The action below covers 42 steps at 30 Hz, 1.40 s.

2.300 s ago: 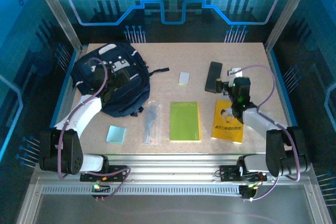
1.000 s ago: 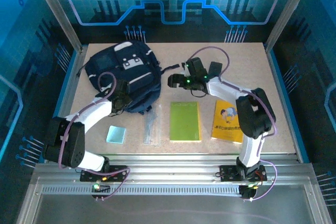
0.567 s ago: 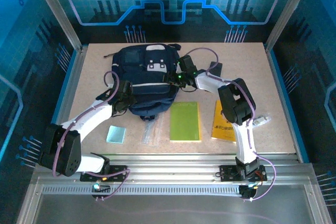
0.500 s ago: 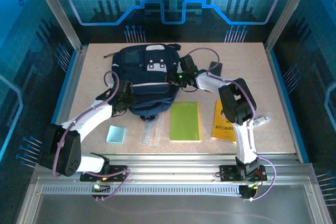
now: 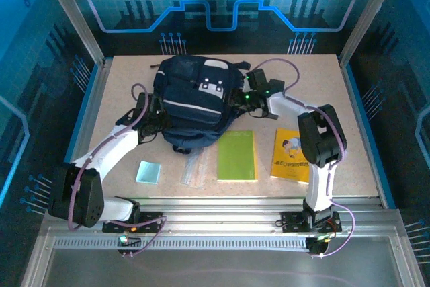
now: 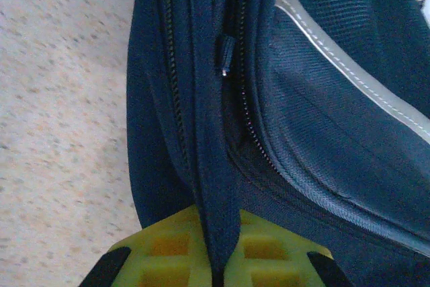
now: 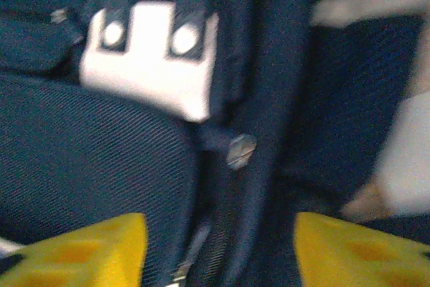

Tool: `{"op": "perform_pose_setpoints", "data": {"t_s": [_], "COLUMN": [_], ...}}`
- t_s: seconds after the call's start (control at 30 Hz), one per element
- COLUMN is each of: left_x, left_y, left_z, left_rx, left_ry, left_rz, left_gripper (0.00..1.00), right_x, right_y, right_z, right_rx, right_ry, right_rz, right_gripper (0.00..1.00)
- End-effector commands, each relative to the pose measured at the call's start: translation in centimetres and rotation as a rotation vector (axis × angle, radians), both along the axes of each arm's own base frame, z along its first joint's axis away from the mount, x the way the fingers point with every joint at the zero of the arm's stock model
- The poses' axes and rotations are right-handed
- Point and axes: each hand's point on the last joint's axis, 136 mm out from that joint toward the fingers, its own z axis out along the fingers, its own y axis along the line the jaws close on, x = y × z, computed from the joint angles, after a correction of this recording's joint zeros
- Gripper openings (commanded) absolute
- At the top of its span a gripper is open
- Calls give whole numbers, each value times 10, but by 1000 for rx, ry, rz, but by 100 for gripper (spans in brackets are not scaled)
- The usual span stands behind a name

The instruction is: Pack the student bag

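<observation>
- While the bag (image 5: 193, 102) lies on the table (image 5: 316, 72) toward the far side, a little left of centre, both arms reach in to it, one from each side.
- Left gripper (image 5: 157, 121) sits at the bag's near left edge. In the wrist view its yellow fingers (image 6: 168, 250) are pressed together on a fold of navy fabric beside a zip (a firm pinch on the bag).
- Right gripper (image 5: 239, 99) sits at the bag's right edge. Its yellow fingers (image 7: 80, 247) stand wide apart, with a seam and a zip pull (image 7: 240, 150) between them, gripping nothing.
- Nearer than the bag lie a green notebook (image 5: 236, 155), a yellow book (image 5: 292, 156) to its right, and a clear sleeve (image 5: 192, 166) and pale blue pad (image 5: 148, 171) to its left.
</observation>
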Motion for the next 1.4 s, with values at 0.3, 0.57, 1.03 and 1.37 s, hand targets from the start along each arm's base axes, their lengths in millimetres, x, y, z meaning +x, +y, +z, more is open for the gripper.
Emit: {"op": "perform_pose_setpoints", "data": {"t_s": [0.3,0.57,1.03,1.37], "left_x": [23,27,141,210], "left_y": [-2,1,29,21], "left_z": [33,31,46,47], "left_rx": [-3,17,198,180], "left_ry": [-87,-80,-187,-201], "left_rz": [-112,-110,-41,-72], "left_gripper": [0,0,0,0], "right_x": [52,66,-22,-46], "right_y": [-20,-17,-22,-13], "right_z": [-19,-34,32,28], "right_rx": [-13,11,266,383], "right_ry": [-13,37,45,141], "right_rz": [-37,-64,-3,-75], "right_gripper": [73,38,0,0]}}
